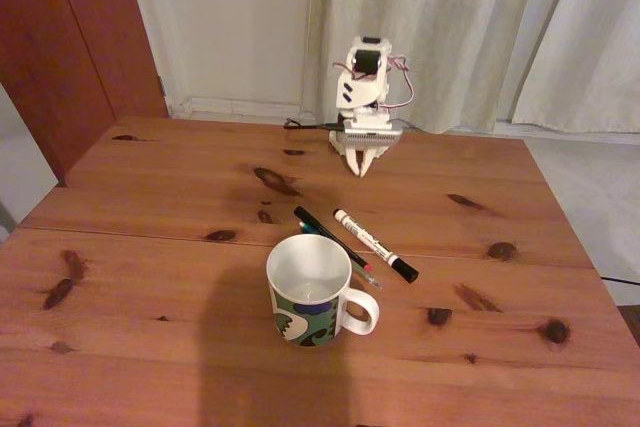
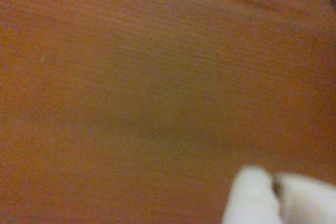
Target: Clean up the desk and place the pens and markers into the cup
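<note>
We see our arm folded up at the far side of the desk (image 1: 150, 277), with its claw (image 1: 362, 162) pointing down close to the wood. In the fixed view the two fingers sit close together with nothing between them, and in the wrist view the white fingertips (image 2: 252, 198) look nearly touching over bare wood. The cup (image 1: 312, 292) stands near us, open side up, with its handle to the right. The pens are not in it yet. The white marker (image 1: 375, 244) lies just behind and to the right of the cup, black cap toward us. The black pen (image 1: 330, 237) lies beside it on the left, and a thin green pen (image 1: 372, 280) peeks out near the cup's rim. To do this step well, we think we should open the claw wide, reach to the marker first because it lies most apart, and pinch it near its middle so it does not tip.
</note>
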Controlling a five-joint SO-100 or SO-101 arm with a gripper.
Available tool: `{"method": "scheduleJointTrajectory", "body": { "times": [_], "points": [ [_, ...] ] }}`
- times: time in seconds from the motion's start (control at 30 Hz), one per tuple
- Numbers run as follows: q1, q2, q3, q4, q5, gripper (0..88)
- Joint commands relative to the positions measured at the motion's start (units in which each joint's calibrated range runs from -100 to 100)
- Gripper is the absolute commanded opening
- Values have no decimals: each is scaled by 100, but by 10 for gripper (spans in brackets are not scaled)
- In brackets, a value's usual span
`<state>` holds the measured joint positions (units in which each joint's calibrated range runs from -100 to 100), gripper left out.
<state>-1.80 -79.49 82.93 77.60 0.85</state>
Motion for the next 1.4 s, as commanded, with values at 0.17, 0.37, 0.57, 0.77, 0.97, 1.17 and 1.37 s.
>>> {"method": "scheduleJointTrajectory", "body": {
  "times": [0.17,0.37,0.57,0.77,0.97,1.17,1.37],
  "points": [
    [-347,3121,-2612,-91,-65,8],
    [-363,5074,-4298,-91,-405,8],
    [-363,6613,-5642,-100,-1007,8],
    [-427,7349,-6372,-100,-1201,8],
    [-757,7597,-6453,-23,-431,8],
    [-942,7846,-6472,-134,276,8],
    [-918,8259,-6463,-1261,339,8]
  ]
}}
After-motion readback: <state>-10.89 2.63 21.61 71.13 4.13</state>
